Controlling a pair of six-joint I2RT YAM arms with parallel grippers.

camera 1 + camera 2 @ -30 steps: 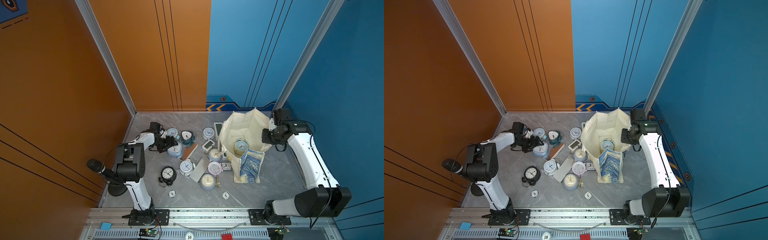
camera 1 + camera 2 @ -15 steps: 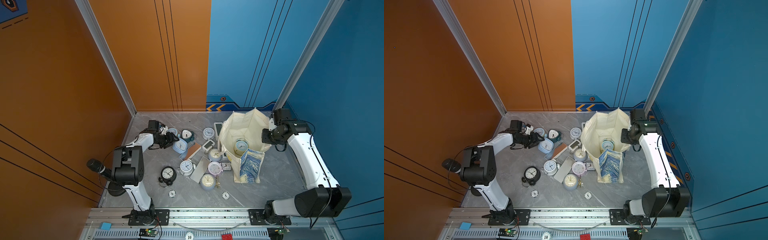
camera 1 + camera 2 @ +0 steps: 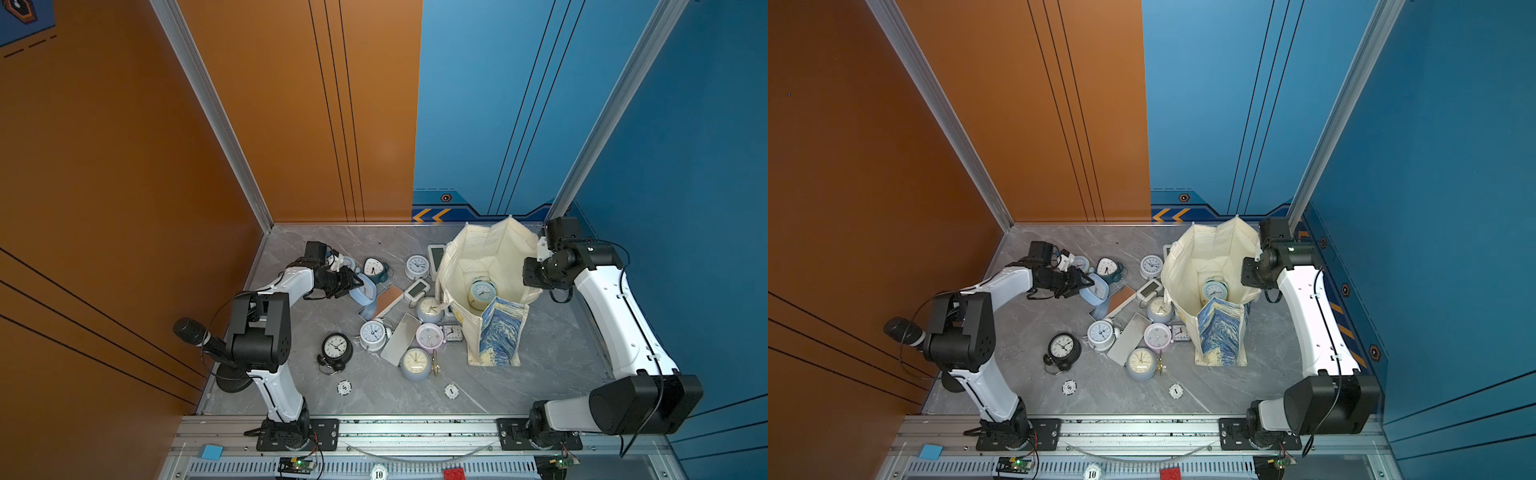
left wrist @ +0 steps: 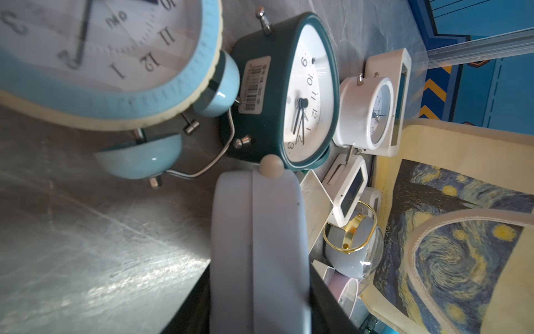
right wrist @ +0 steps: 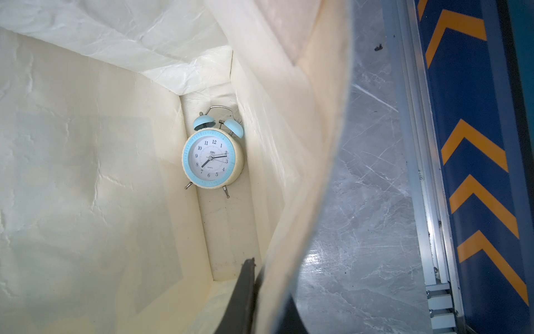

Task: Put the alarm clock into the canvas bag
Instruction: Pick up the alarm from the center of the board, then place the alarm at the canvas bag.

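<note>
1. Cream canvas first: the canvas bag [image 3: 490, 257] stands open on the grey tabletop [image 3: 561, 340]. Your right gripper [image 3: 532, 275] is pinched onto its rim and holds the mouth wide.
2. One blue twin-bell alarm clock [image 5: 213, 159] already lies face up at the bottom of the bag, so that part looks done.
3. Your left gripper [image 3: 354, 283] is at a pale blue rounded clock [image 4: 260, 245], which is propped on edge on the tabletop beside the teal clock [image 4: 289, 95], well apart from the bag. The jaws flank its case closely on both sides, but you cannot tell whether they press it yet.
4. By my judgement, what is left for this clock is a firm grip, a lift, a carry over the clutter and a release above the bag mouth.
5. Other clocks, such as the black twin-bell clock [image 3: 337, 345], lie untouched on the tabletop.
</note>
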